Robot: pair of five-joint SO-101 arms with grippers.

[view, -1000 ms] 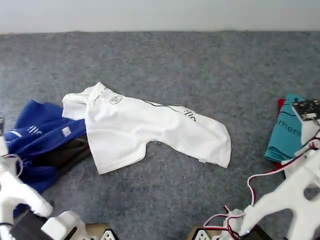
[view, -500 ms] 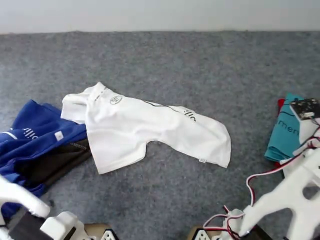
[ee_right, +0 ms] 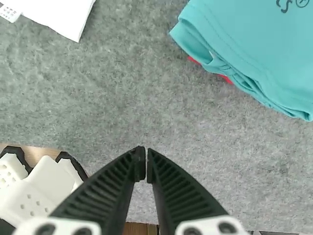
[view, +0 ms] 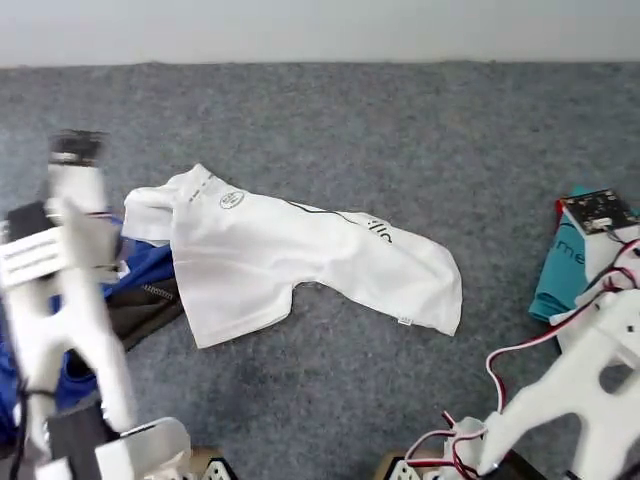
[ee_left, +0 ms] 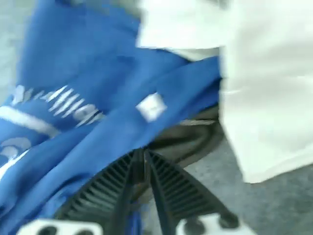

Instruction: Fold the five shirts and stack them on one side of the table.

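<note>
Tips together on both: left gripper (ee_left: pixel 145 155) over blue shirt (ee_left: pixel 73 98); right gripper (ee_right: pixel 145 159), wrist view catches red cloth (ee_right: pixel 194 60) under teal shirt (ee_right: pixel 254 44).

Grey carpet (view: pixel 330 110) (pale wall (view: pixel 320 30) behind it).

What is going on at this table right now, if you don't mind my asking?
Two robot arms are partway through folding shirts on a grey table. A white shirt lies unfolded in the middle. The left gripper, jaws shut, hangs over a crumpled blue shirt bunched with a dark garment. The right gripper, also shut, hangs over bare table near a folded teal shirt stacked on a red one.
</note>
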